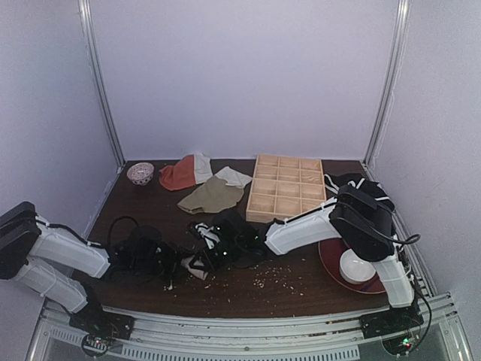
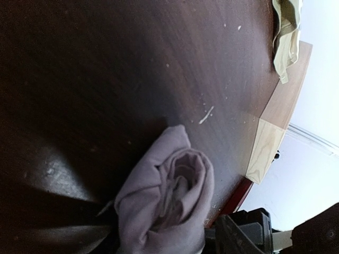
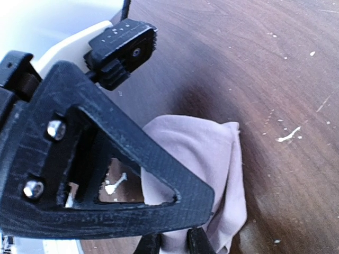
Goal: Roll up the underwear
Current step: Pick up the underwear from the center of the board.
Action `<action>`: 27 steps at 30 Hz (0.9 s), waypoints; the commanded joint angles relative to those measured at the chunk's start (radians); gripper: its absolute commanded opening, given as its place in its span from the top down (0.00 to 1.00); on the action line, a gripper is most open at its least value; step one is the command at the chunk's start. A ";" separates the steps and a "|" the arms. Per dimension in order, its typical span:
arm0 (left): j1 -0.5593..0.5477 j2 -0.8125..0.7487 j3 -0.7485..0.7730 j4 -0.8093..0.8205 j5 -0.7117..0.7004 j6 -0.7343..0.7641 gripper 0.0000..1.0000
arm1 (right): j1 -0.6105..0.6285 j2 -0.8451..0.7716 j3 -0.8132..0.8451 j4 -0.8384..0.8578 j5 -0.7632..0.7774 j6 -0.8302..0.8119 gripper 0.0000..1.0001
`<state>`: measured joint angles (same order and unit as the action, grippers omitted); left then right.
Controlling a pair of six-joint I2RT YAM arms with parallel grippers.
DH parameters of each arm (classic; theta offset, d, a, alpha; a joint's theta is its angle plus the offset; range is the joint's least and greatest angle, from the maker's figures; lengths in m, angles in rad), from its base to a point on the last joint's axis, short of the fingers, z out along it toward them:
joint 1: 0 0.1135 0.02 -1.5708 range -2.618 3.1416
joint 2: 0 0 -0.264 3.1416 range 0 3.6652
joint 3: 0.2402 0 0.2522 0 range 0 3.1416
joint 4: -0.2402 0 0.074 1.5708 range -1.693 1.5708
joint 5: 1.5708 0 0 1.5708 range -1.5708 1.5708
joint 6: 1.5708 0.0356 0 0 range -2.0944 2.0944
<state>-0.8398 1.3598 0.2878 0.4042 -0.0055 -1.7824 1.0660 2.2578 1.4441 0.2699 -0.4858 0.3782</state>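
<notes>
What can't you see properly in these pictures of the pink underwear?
Top view: the underwear is mostly hidden under the left arm and right arm.
Left wrist view: its lower end is cut off by the bottom edge.
Right wrist view: the right fingers cover its left part.
Waistband lettering: visible nowhere.

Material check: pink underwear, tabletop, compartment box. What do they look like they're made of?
Underwear: soft matte fabric, likely a cotton knit; it rolls in limp folds.
Tabletop: dark wood or wood-look laminate, slight sheen, grain streaks showing.
Compartment box: pale, unfinished-looking wood, perhaps plywood; the side shows light grain.
</notes>
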 commanded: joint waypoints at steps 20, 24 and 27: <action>-0.006 0.021 -0.072 -0.007 -0.084 -0.003 0.49 | 0.023 0.055 -0.159 0.477 -0.299 0.319 1.00; -0.006 0.039 -0.078 0.040 -0.074 0.002 0.51 | 0.017 0.069 -0.151 0.523 -0.347 0.339 1.00; -0.006 0.042 -0.078 0.046 -0.064 0.004 0.48 | 0.011 0.074 -0.144 0.527 -0.387 0.329 1.00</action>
<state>-0.8509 1.3521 0.2333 0.4904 -0.0391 -1.7893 1.0363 2.3100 1.2930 0.7147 -0.6685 0.6849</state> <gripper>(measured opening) 0.503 0.106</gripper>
